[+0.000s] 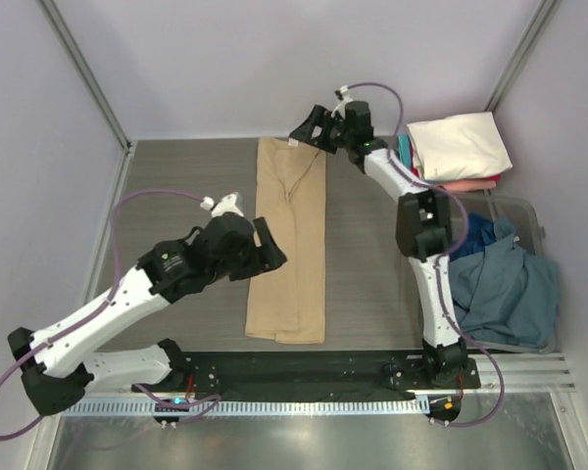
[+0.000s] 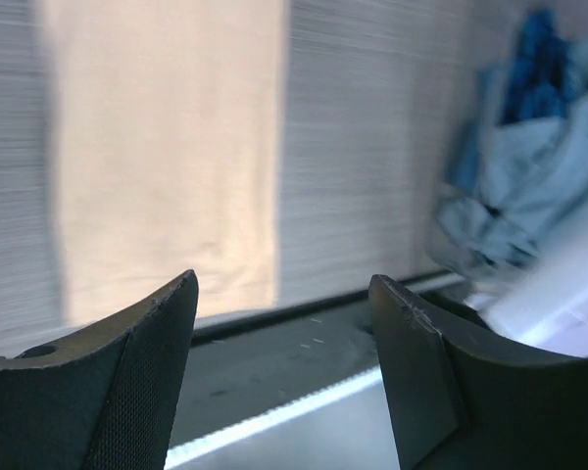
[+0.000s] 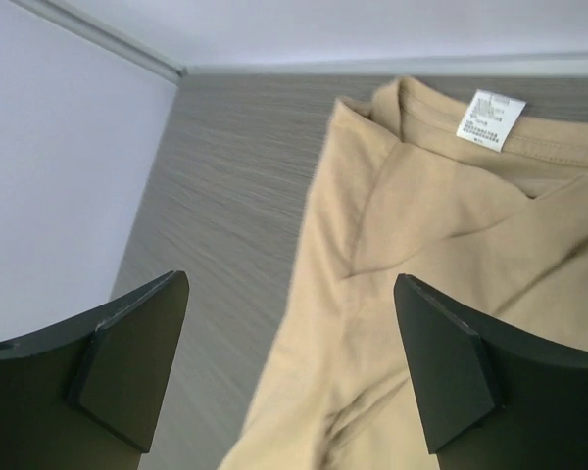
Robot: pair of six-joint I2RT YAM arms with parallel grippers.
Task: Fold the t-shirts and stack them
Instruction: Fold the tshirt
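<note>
Left gripper (image 2: 284,284): jaws wide, empty, at left edge of tan t-shirt (image 1: 290,240), mid-length. Right gripper (image 3: 291,279): jaws wide, empty, above collar end. Shirt: one, folded to long strip, flat on worktop (image 1: 186,176) centre. Cloth judged soft, light, limp; pinch all layers at corners. Folded stack (image 1: 461,145) far right: four colours visible. Blue heap (image 1: 500,279): two shades.

The grey wood-grain table (image 1: 196,176) carries a tan t-shirt (image 1: 289,245) lying flat down its middle, folded into a long narrow strip with the collar at the far end. A stack of folded shirts (image 1: 459,145), cream-white on top, sits in the far right corner. Nearer, along the right edge, a clear bin (image 1: 527,208) holds crumpled blue shirts (image 1: 505,284).
</note>
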